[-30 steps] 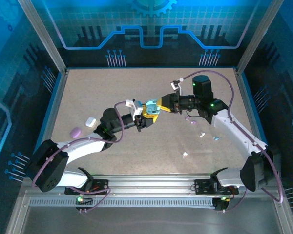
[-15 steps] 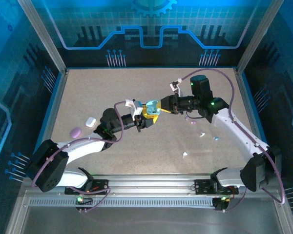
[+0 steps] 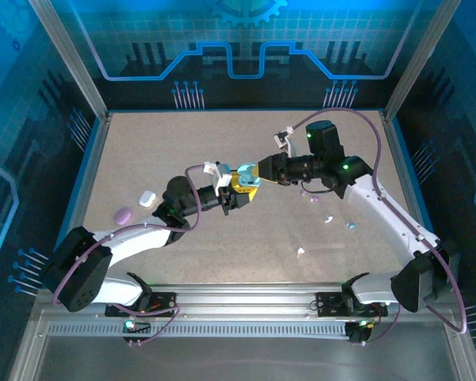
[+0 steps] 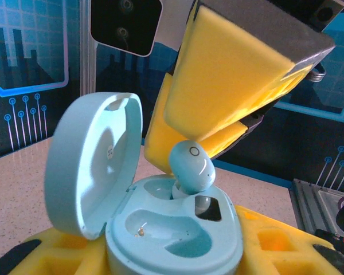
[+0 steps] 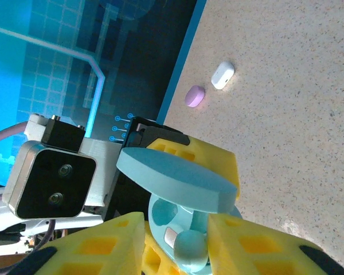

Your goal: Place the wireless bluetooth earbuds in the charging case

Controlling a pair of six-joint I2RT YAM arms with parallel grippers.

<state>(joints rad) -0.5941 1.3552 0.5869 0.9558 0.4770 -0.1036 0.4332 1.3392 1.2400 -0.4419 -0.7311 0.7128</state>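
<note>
Pale-blue earbud [image 4: 192,167] sits half in the open charging case [image 4: 172,238], centre frame. My left pincer [image 3: 235,193] clamps the case, right pincer [image 5: 176,226] is spread a bit wider than the bud.

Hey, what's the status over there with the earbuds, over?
Left jaws shut on open pale blue charging case. Right jaws parted around pale blue earbud, which sits upright in the case. Nothing in the way.
</note>
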